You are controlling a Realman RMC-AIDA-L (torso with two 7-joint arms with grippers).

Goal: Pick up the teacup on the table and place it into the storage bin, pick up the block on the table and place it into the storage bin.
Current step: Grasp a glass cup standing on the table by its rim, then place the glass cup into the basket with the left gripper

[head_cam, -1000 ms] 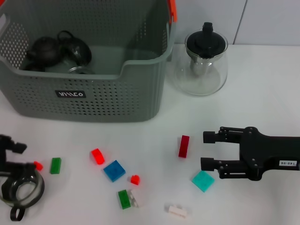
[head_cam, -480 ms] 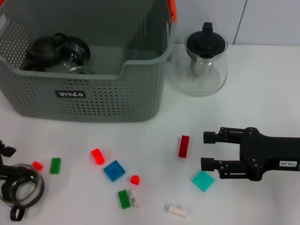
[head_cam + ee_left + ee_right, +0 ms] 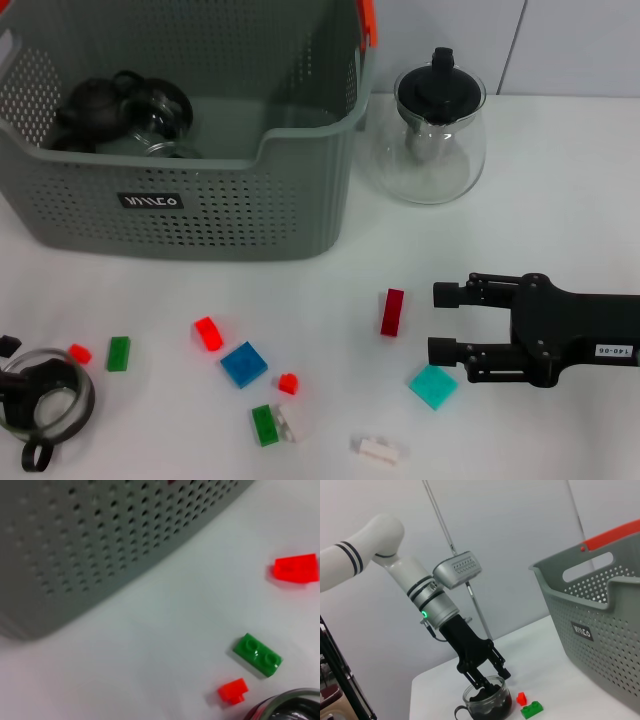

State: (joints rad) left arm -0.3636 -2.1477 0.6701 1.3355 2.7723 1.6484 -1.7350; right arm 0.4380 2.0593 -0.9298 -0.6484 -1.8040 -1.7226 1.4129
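Note:
The glass teacup (image 3: 50, 412) stands on the white table at the near left, and shows in the right wrist view (image 3: 487, 702). My left gripper (image 3: 487, 682) reaches down onto it, open, one finger (image 3: 38, 384) dipping inside the rim. Blocks lie scattered: dark red (image 3: 392, 311), teal (image 3: 432, 386), blue (image 3: 244, 364), red (image 3: 208, 332), green (image 3: 119, 352). My right gripper (image 3: 434, 322) hovers open just right of the dark red block, holding nothing. The grey storage bin (image 3: 200, 200) sits at the back left.
Dark teapots (image 3: 95, 105) lie inside the bin. A glass teapot with a black lid (image 3: 428, 135) stands right of the bin. Small red (image 3: 288, 382), green (image 3: 265, 425) and white (image 3: 378, 450) blocks lie near the front. A tiny red block (image 3: 232, 691) sits beside the cup.
My left gripper has sunk lower over the teacup and slipped mostly out of the head view. The cup, the blocks and the right gripper have stayed put.

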